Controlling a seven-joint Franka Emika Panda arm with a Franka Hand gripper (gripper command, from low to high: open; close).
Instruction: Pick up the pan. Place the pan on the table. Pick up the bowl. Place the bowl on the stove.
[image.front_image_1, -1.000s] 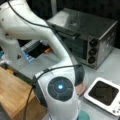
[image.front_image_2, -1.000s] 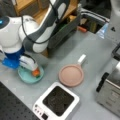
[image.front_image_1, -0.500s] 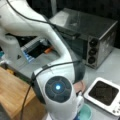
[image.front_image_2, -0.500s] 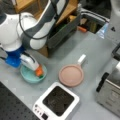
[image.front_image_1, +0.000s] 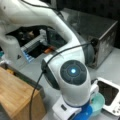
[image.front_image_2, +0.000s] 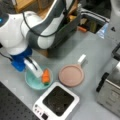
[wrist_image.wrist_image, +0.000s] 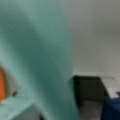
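In a front view the light-teal bowl (image.front_image_2: 33, 81) is held above the grey table (image.front_image_2: 82, 42), left of the pan. An orange piece (image.front_image_2: 45, 76) lies inside it. My gripper (image.front_image_2: 37, 73) reaches down at the bowl's rim, and one white finger (image.front_image_2: 33, 68) stands inside the bowl beside the orange piece. The pinkish-brown pan (image.front_image_2: 71, 75) lies flat on the table with its white handle (image.front_image_2: 81, 59) pointing away. The stove (image.front_image_2: 56, 101) sits bare just below bowl and pan. The wrist view is filled by the bowl's wall (wrist_image.wrist_image: 37, 50), with the stove (wrist_image.wrist_image: 87, 90) behind it.
A steel toaster oven (image.front_image_2: 110, 92) stands at a front view's right, seen also as the oven (image.front_image_1: 100, 32) behind my arm. A light wooden box (image.front_image_1: 15, 95) is at a front view's lower left, near bowl (image.front_image_1: 98, 103) and stove (image.front_image_1: 108, 93).
The arm has risen and shifted with the bowl. Pan and stove stay where they were.
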